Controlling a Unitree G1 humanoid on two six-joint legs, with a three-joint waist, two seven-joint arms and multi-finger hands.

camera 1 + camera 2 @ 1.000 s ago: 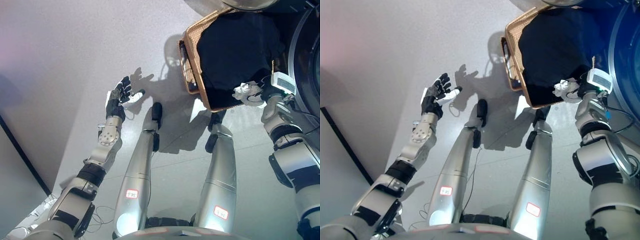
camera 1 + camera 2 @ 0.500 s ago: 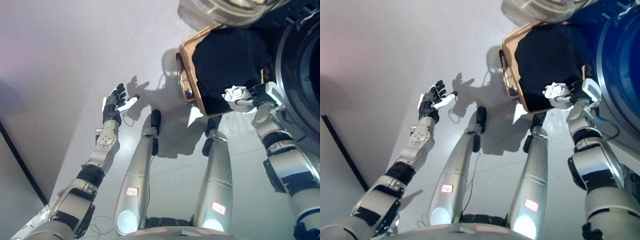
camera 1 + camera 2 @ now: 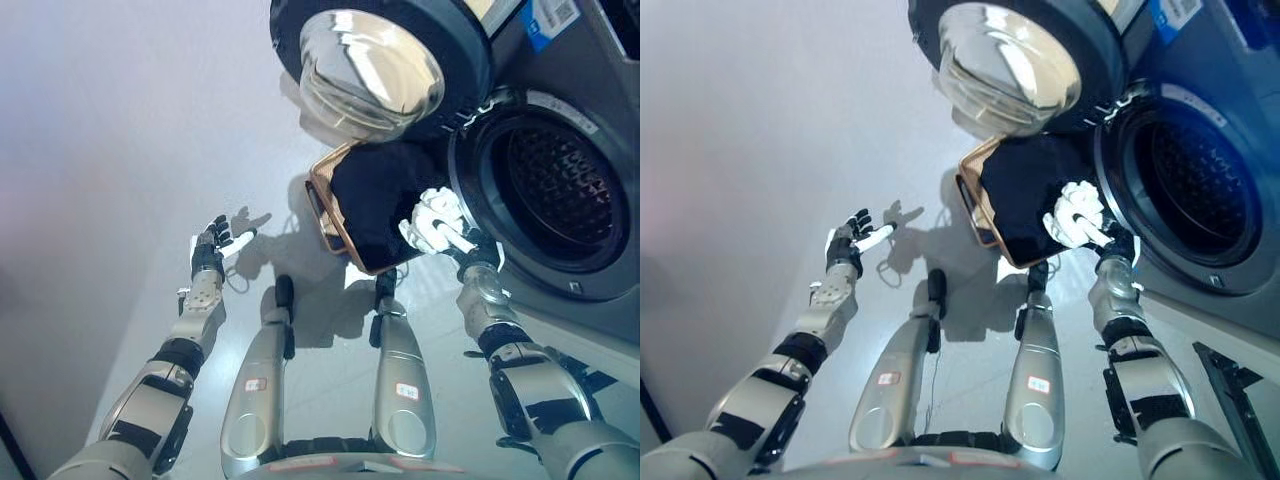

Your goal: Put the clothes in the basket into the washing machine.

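Dark clothes heaped in a tan basket, centre frame, on the floor beside the washing machine.

Machine door swung open, upper centre. Right hand at the heap's right edge, fingers closed on a bunched white cloth. Left hand at left centre, fingers spread, holding nothing.
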